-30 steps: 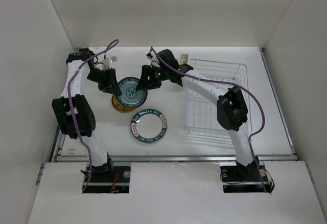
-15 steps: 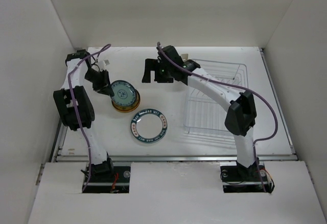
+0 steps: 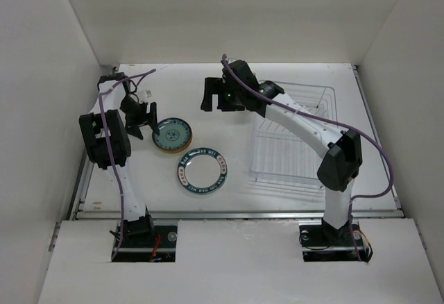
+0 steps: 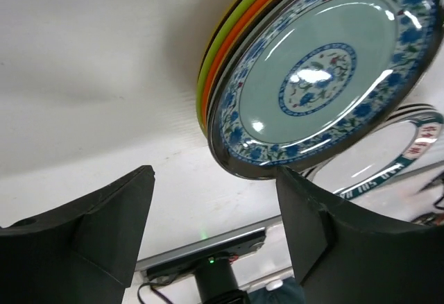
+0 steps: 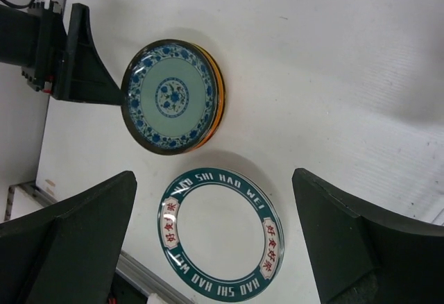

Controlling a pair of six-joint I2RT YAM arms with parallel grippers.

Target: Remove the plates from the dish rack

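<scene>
A teal patterned plate (image 3: 172, 134) lies on top of a stack of plates left of centre, with orange (image 4: 223, 54) and lime green (image 4: 203, 82) rims showing under it. A white plate with a dark lettered rim (image 3: 201, 171) lies flat in front of the stack. My left gripper (image 3: 140, 123) is open just left of the stack, its fingertips at the teal plate (image 4: 319, 75) rim with nothing between them. High over the table, left of the dish rack (image 3: 293, 136), my right gripper (image 3: 212, 96) is open and empty. No plates show in the white wire rack.
White walls close in the table on the left, back and right. A metal rail (image 3: 236, 213) runs along the table's near edge. Purple cables loop off both arms. In the right wrist view the lettered plate (image 5: 218, 238) lies below the open fingers.
My left gripper has opened and let go of the teal plate, which now rests flat on the stack. The right gripper opened, rose and drew back towards the rack.
</scene>
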